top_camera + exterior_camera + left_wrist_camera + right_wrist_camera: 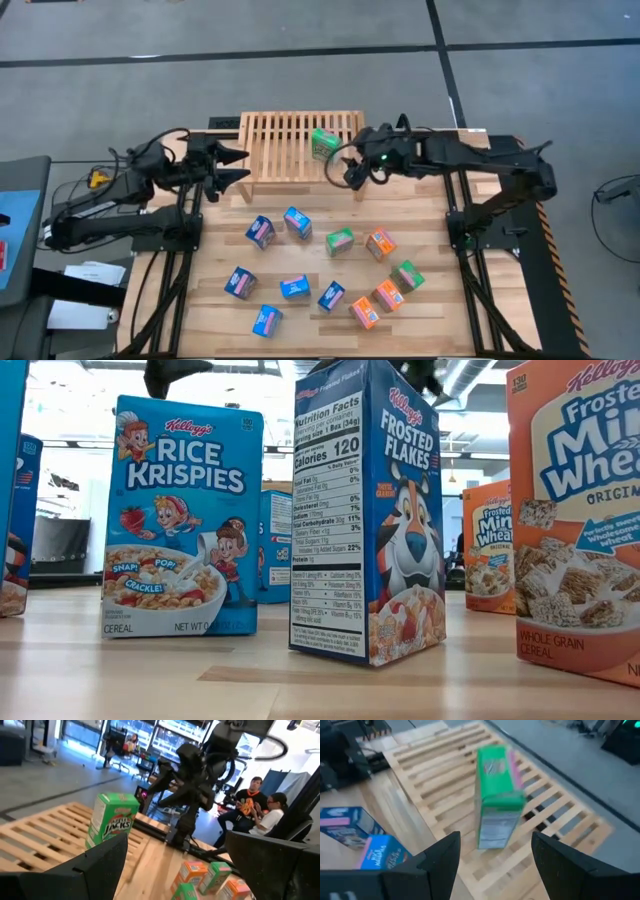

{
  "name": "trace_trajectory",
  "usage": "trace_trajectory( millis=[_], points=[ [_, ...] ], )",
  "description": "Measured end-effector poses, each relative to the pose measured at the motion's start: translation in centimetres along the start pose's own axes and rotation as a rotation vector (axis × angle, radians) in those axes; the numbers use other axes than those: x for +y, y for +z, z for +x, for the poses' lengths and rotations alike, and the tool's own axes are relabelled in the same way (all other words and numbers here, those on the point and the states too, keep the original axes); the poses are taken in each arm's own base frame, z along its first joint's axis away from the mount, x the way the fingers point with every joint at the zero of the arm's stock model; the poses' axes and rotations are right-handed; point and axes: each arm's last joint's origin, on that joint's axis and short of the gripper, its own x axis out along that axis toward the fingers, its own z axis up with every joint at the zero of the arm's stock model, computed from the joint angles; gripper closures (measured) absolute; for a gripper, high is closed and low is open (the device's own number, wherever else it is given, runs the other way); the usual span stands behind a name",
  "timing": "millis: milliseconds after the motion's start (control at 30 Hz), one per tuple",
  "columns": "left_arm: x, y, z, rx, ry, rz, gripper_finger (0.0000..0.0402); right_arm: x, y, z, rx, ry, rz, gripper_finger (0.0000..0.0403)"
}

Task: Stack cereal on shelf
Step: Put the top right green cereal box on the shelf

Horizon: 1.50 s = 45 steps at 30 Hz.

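One green cereal box stands upright on its bottom end on the slatted top of the light-wood shelf, near the shelf's right end. It also shows in the high view and the left wrist view. My right gripper hangs open just near of that box, with its fingers apart from it. At the shelf's left end my left gripper is open and holds nothing. Several more cereal boxes in blue, green and orange stand on the table.
The loose boxes fill the table's middle and near part, among them Rice Krispies, Frosted Flakes and Mini-Wheats. A bare strip of table lies between them and the shelf. Two people sit in the room beyond.
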Motion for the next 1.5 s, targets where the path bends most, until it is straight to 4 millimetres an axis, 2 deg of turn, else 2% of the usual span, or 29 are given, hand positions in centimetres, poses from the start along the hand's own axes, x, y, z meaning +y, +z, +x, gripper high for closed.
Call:
trace_trajectory(
  millis=[100, 267, 400, 533, 633, 733, 1000, 1233, 1500],
  points=[
    [0.3, -0.1, 0.3, 0.015, -0.003, -0.004, 0.0077, 0.4, -1.2, 1.4, -0.003, 0.008, 0.000, 0.0132],
    [0.6, -0.1, 0.5, 0.028, -0.005, -0.005, 0.0077, 0.6, -1.9, 2.2, -0.036, 0.040, 0.016, 0.0132],
    [0.9, 0.0, 0.5, 0.027, 0.005, 0.009, 0.0077, 0.0, -2.4, 2.8, -0.014, 0.016, 0.038, 0.0132],
    [1.1, 0.1, 0.4, 0.024, 0.009, 0.019, 0.0077, -0.5, -2.2, 3.3, -0.021, 0.019, 0.057, 0.0131],
    [1.2, 0.1, 0.4, 0.029, -0.001, 0.011, 0.0077, -0.1, -2.4, 4.3, -0.010, 0.035, 0.055, 0.0124],
    [1.2, 0.1, 0.5, 0.038, -0.011, 0.006, 0.0077, 0.0, -2.2, 4.2, -0.022, 0.059, 0.076, 0.0118],
    [1.6, -0.4, 1.5, 0.076, -0.004, 0.002, 0.0077, -1.4, -2.2, 1.6, -0.009, -0.017, 0.116, 0.0117],
    [2.6, -0.6, 3.5, 0.071, 0.013, -0.034, 0.0077, -2.5, -2.1, -1.1, -0.014, -0.027, 0.071, 0.0117],
    [4.4, 0.1, 4.5, 0.002, 0.043, -0.124, 0.0077, -3.8, -1.6, -6.1, -0.118, 0.024, 0.038, 0.0117]
  ],
)
